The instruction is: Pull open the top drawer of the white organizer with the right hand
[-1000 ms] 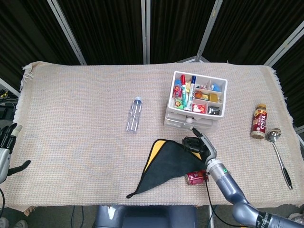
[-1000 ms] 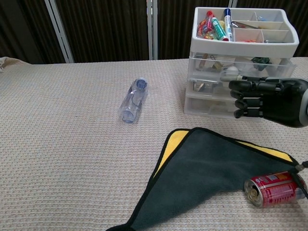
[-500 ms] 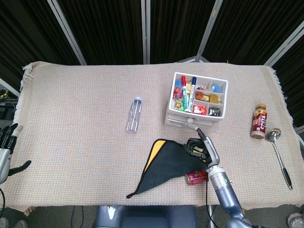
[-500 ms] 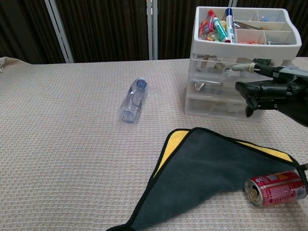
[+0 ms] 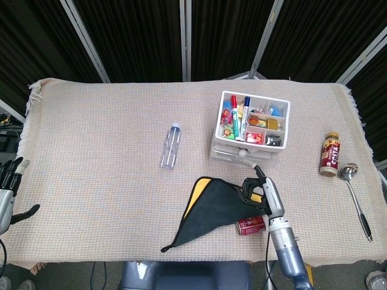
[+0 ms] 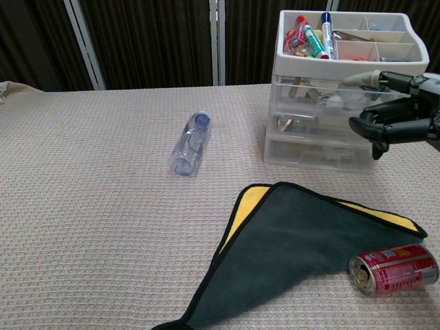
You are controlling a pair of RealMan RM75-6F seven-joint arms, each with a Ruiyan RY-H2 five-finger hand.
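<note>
Right robot hand: the right robot hand (image 6: 399, 120) is seen in front of the white organizer (image 5: 249, 130), fingers curled inward with one fingertip extended toward the top drawer (image 6: 323, 91); whether the knob is actually hooked cannot be told, and nothing is clearly held.
Top drawer: it sits directly beneath the open tray of pens at the organizer's top, and appears shut or barely moved.
Organizer position: it stands on the worktop (image 5: 97, 139) right of centre, beyond the black and yellow cloth (image 5: 211, 205).
Risk, slipping: the fingertip is judged likely to slide off the small knob if only lightly caught, leaving the drawer closed.
Risk, dragging: the light organizer could be pulled forward whole, or tipped so that pens spill, since nothing braces it.
Risk, nearby things: the red can (image 6: 392, 269) lies close beneath the arm and could be knocked and rolled.
Left robot hand: the left robot hand (image 5: 7, 187) is seen at the worktop's far left edge, fingers spread, empty.
Change: compared with a second ago, the right robot hand has drawn back and rightward from the drawers, while the organizer looks unmoved.
</note>
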